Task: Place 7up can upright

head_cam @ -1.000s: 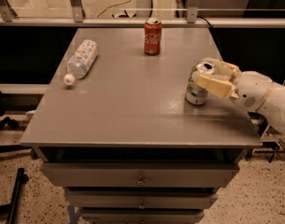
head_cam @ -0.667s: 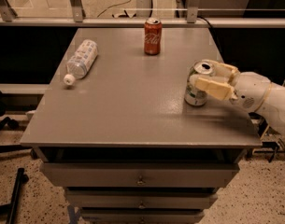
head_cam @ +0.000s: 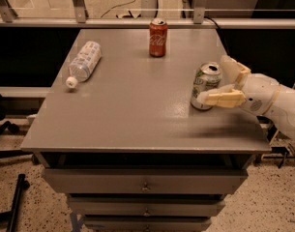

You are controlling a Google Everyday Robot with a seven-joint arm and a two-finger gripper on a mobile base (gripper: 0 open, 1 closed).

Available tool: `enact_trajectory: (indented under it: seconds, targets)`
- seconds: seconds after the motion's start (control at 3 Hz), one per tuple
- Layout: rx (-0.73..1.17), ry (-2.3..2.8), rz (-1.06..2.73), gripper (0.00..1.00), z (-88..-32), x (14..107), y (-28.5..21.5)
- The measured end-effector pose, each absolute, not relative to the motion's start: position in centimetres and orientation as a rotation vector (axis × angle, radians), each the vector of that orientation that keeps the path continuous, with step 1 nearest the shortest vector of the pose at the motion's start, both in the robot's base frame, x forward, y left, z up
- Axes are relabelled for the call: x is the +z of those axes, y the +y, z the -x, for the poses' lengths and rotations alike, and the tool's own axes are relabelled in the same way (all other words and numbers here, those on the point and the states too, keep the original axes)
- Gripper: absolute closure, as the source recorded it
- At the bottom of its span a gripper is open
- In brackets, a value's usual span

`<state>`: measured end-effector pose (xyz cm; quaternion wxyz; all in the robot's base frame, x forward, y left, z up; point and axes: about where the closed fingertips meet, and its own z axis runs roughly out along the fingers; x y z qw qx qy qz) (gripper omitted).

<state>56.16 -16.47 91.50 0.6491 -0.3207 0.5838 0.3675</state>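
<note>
The 7up can [head_cam: 204,83], silver with green print, stands upright on the grey table [head_cam: 132,115] near its right edge. My gripper [head_cam: 213,79] reaches in from the right at can height. It is open. The near finger [head_cam: 223,99] lies across the can's lower front. The far finger [head_cam: 232,67] stands just behind and to the right of the can's top, with a small gap to it. The white arm [head_cam: 275,103] runs off past the table's right edge.
A red cola can [head_cam: 158,37] stands upright at the back middle. A clear water bottle [head_cam: 83,63] with a white cap lies on its side at the back left. Drawers [head_cam: 144,185] sit under the tabletop. A rail and glass panel run behind the table.
The fingers were partly open around the can's top and side. They have now spread apart and the hand has stayed in about the same place, and the can stands in the same spot.
</note>
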Motion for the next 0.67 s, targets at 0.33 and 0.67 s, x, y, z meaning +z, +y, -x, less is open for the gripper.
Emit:
enact_trajectory:
  seconds: [0.33, 0.67]
  targets:
    - [0.768, 1.370, 0.743, 0.00, -55.7, 91.9, -17.6]
    - [0.691, 1.413, 0.733, 0.00, -54.9, 92.5, -19.6]
